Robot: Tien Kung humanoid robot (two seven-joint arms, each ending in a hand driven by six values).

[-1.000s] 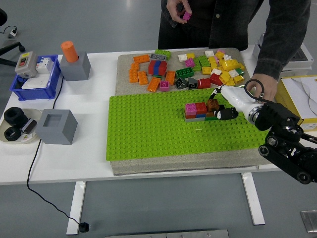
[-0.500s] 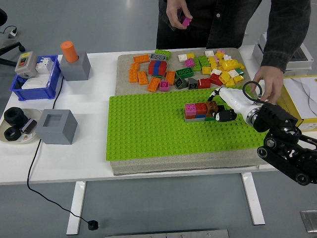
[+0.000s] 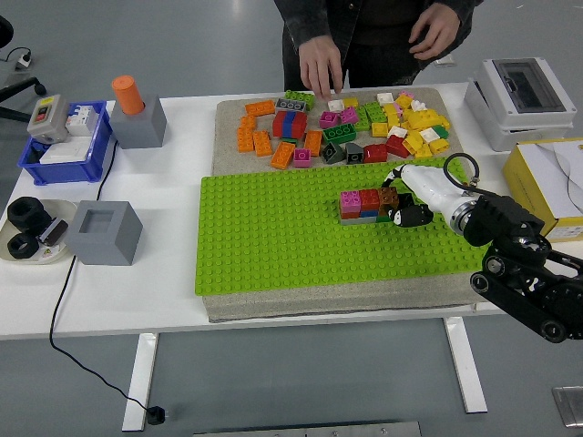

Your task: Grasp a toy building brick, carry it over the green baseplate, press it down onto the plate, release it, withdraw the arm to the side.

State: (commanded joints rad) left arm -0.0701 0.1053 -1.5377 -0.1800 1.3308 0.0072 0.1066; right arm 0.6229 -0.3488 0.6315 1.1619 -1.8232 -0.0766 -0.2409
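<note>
The green baseplate (image 3: pixel 273 237) lies on a grey mat at the table's middle. On its right half stands a small cluster of bricks (image 3: pixel 361 204), magenta and red on top of grey, blue and green. A brown brick (image 3: pixel 390 195) sits at the cluster's right end. My right hand (image 3: pixel 402 198) reaches in from the right, its white and black fingers (image 3: pixel 406 215) curled around the brown brick and holding it against the plate. Loose bricks (image 3: pixel 346 123) in many colours lie on the mat behind the plate. My left arm is out of sight.
A person stands at the far side with one hand (image 3: pixel 321 73) down on the loose bricks and the other hand (image 3: pixel 435 32) raised. Grey blocks (image 3: pixel 107 231), a blue bin (image 3: pixel 64 146) and a dish (image 3: pixel 32 229) sit at the left. A yellow box (image 3: pixel 547 182) stands at the right.
The person's hand holding a magenta brick came down to the brick pile, and their other hand lifted off the table's right side. My right hand edged slightly left at the brown brick.
</note>
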